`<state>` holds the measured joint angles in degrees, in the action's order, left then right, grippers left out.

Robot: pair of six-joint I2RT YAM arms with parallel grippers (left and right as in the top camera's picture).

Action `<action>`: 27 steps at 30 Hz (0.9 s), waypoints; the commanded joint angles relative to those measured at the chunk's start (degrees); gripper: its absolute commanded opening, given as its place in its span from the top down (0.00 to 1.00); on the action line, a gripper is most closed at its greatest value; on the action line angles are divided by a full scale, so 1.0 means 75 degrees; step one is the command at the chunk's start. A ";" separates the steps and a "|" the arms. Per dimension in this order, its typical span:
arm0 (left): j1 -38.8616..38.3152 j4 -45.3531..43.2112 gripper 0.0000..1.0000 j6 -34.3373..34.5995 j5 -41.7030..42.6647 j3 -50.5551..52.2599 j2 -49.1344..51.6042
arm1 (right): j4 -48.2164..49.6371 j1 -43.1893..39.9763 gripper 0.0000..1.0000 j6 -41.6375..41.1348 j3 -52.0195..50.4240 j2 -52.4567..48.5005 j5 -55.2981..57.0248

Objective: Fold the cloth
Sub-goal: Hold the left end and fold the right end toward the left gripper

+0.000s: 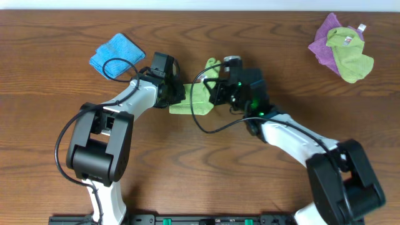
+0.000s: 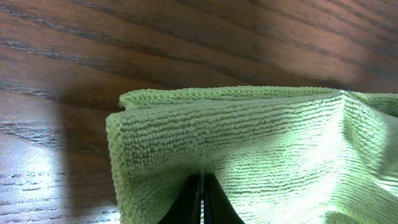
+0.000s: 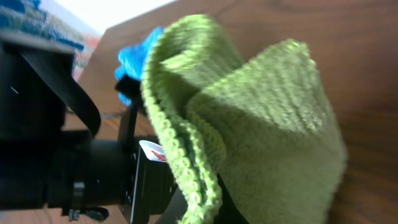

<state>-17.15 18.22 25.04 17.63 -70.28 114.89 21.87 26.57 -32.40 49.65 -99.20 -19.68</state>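
Observation:
A light green cloth lies partly folded at the table's middle, between my two grippers. My left gripper is at its left edge, shut on the green cloth; in the left wrist view the cloth covers the lower right of the frame and the dark fingertips pinch it. My right gripper is at its right edge, shut on the cloth. In the right wrist view the cloth hangs bunched from the fingers, lifted off the wood, with the left arm behind it.
A blue cloth lies at the back left, near the left arm's cable. A purple cloth with another green cloth on it lies at the back right. The table is dark wood.

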 commanded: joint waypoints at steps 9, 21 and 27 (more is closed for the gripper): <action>0.0140 0.0373 0.94 -0.0463 0.0006 -0.0117 -0.0297 | -0.0035 0.0595 0.99 0.0163 0.0458 -0.1081 0.0058; 0.0935 0.0801 0.94 -0.0635 -0.0006 -0.0117 -0.1160 | -0.0038 0.0761 0.99 0.0256 0.0647 -0.1553 0.0119; 0.1148 0.0950 0.95 -0.0761 -0.0006 -0.0117 -0.1445 | -0.0032 0.0877 0.99 0.0364 0.0673 -0.1664 0.0213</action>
<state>-8.95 25.04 20.88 17.78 -70.72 106.21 21.67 32.23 -31.03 53.65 -110.30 -18.98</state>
